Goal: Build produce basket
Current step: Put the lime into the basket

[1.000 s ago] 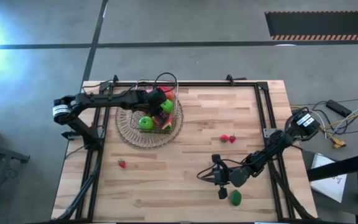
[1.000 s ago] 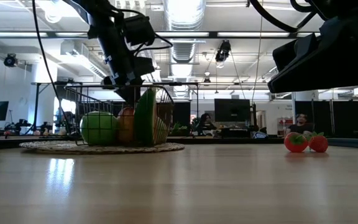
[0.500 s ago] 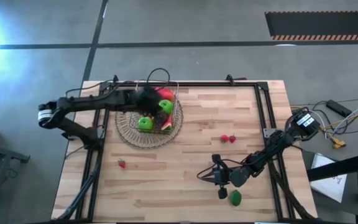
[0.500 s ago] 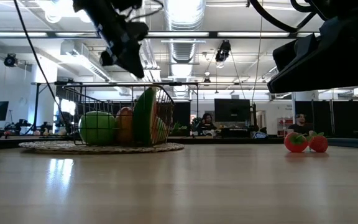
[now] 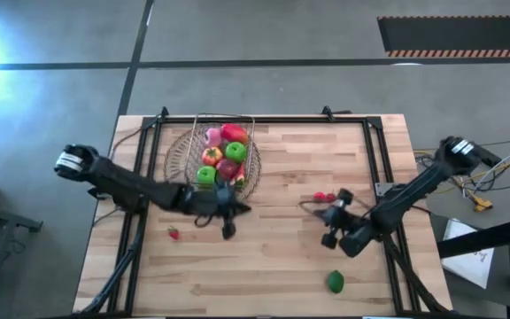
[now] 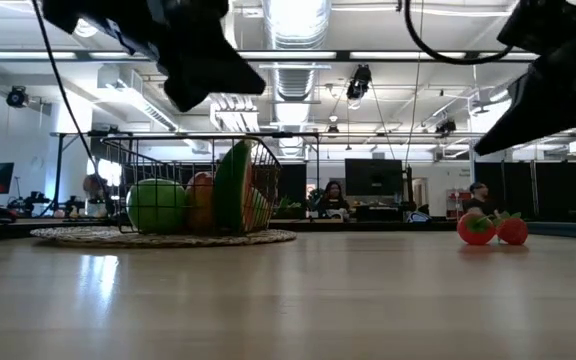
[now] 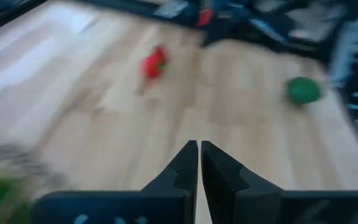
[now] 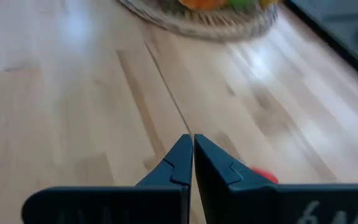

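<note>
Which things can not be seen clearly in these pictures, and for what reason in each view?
- Left wrist view: motion blur smears the green piece and red piece; their kind is unclear.
- Right wrist view: the basket is cut off by the picture's top edge; the red berries are half hidden behind that arm's fingers.
- Low view: only dark undersides of both arms show, so neither gripper can be read there.
- High view: the small red piece is too small to name.

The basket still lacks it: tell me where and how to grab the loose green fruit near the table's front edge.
Grip the green fruit across its narrow middle, coming straight down from above. It sits alone on bare table, so fingers fit either side. The right gripper, shut now, is nearer and must open first.
</note>
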Controlling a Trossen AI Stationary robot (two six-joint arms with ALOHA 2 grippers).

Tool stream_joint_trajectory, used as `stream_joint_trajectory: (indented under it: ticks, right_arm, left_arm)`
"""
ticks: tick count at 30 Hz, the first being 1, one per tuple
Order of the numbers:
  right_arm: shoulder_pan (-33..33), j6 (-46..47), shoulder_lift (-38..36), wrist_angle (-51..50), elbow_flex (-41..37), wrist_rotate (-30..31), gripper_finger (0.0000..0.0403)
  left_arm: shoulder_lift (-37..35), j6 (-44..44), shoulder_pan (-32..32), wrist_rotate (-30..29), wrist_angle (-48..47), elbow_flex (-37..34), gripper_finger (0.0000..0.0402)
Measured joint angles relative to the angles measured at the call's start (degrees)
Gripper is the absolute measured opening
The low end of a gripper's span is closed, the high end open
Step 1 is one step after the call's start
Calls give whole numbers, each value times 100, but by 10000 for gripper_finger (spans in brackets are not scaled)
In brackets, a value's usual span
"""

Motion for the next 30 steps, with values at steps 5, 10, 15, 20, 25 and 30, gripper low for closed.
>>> stream_joint_trajectory:
  ticks: [5, 10, 15, 20, 25, 30]
  right_arm:
    - [-2, 337, -952, -1105, -15, -776, 9]
    - [11, 405, -1331, -1203, -75, -1682, 10]
    - [76, 598, -1198, -1030, -85, -2810, 35]
    - [74, 627, -1053, -967, -85, -3510, 94]
    - [227, -60, -953, -785, 96, -4261, 157]
    - [852, -683, -637, -389, 364, -4421, 192]
  left_arm:
    - [576, 519, -674, -58, 1473, -184, 4]
    - [1272, 623, -957, -134, 2268, -177, 4]
    - [1909, 590, -992, -151, 2572, -107, 4]
    - [2257, 578, -992, -112, 2560, -86, 4]
    - [2294, 430, -992, 113, 2571, -124, 4]
    - [2294, 430, -990, 117, 2574, -129, 4]
